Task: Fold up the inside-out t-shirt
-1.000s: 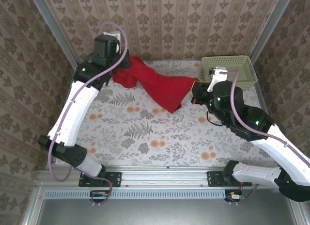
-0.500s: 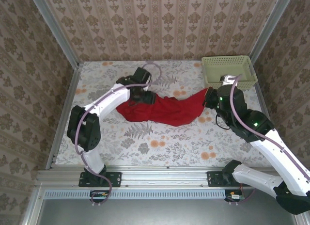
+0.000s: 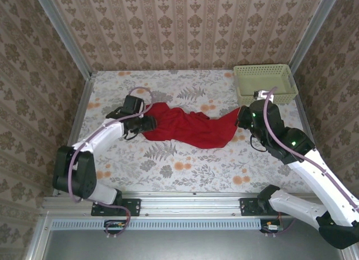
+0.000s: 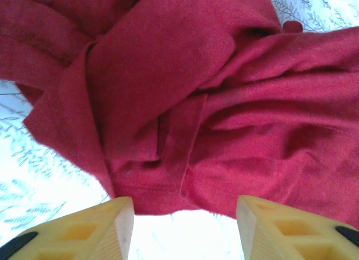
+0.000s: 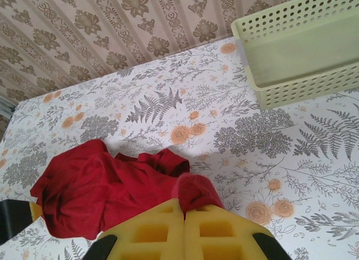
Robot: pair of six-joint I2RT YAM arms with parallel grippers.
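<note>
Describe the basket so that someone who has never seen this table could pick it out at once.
Start at the floral-patterned table and look to its far right corner. There sits the basket, shallow, rectangular, of pale green plastic. Unlike the red t-shirt crumpled across the table's middle, it is rigid, with rows of small holes in its walls.

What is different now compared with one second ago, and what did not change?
The left gripper lowered its end of the t-shirt from high at the far left onto the table, then opened and let go. The right gripper stayed shut on the other end; the basket did not move.
</note>
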